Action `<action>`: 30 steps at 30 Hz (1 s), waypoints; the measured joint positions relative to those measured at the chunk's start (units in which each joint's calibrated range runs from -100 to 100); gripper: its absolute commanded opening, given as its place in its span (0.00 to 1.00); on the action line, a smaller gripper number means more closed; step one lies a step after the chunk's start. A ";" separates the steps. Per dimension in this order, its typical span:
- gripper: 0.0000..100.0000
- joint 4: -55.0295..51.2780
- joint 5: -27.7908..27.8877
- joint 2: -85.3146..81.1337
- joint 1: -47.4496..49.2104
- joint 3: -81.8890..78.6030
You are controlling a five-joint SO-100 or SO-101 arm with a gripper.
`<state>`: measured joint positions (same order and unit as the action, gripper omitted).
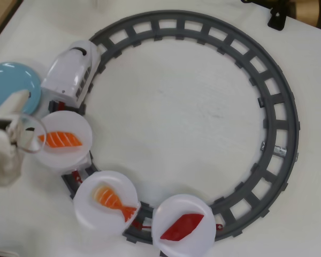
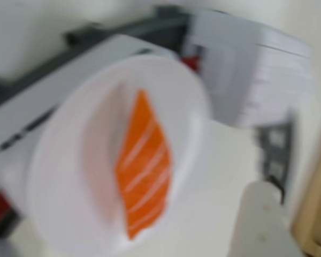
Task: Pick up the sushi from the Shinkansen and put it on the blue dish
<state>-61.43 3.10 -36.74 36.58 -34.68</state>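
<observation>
The sushi [image 1: 63,140], orange with pale stripes, lies on the first round white plate [image 1: 69,156] behind the white Shinkansen [image 1: 72,69]. The blue dish [image 1: 8,84] sits at the left edge, beside the train's rear end. My white gripper [image 1: 29,120] is at the left, next to the sushi's plate, with its jaws apart and nothing between them. The wrist view is blurred. It shows the sushi [image 2: 144,166] on its plate [image 2: 69,176], the Shinkansen [image 2: 251,69] behind it, and one of the fingertips [image 2: 262,219] at the bottom right.
A grey circular track [image 1: 281,118] rings the table. Two more plates ride behind the first: one holds an orange shrimp piece with a tail [image 1: 115,199], the other a red diamond-shaped piece [image 1: 182,226]. A black clamp [image 1: 278,19] stands at the top right.
</observation>
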 measured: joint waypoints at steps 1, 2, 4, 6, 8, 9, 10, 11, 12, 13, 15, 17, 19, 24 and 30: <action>0.27 -2.52 0.00 3.96 0.00 4.03; 0.27 -5.13 0.00 7.84 0.00 8.05; 0.27 -10.34 0.00 14.76 0.00 15.92; 0.27 -15.21 0.00 20.58 0.00 23.33; 0.27 -19.66 0.00 25.39 0.00 29.92; 0.27 -21.93 0.00 27.50 0.00 32.85; 0.27 -24.03 0.00 29.61 0.00 35.50; 0.27 -25.55 0.00 31.38 0.00 37.60; 0.27 -26.81 0.00 32.90 0.00 39.34; 0.27 -27.90 0.00 34.25 -0.33 40.71; 0.27 -30.25 0.00 36.61 -0.98 43.09; 0.27 -31.51 0.00 38.63 -1.72 44.01; 0.27 -31.76 0.00 40.49 -1.96 44.19; 0.27 -31.01 1.09 43.78 -2.78 44.92; 0.27 -24.79 1.19 46.56 -2.86 44.92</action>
<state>-86.22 4.29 9.83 33.71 10.25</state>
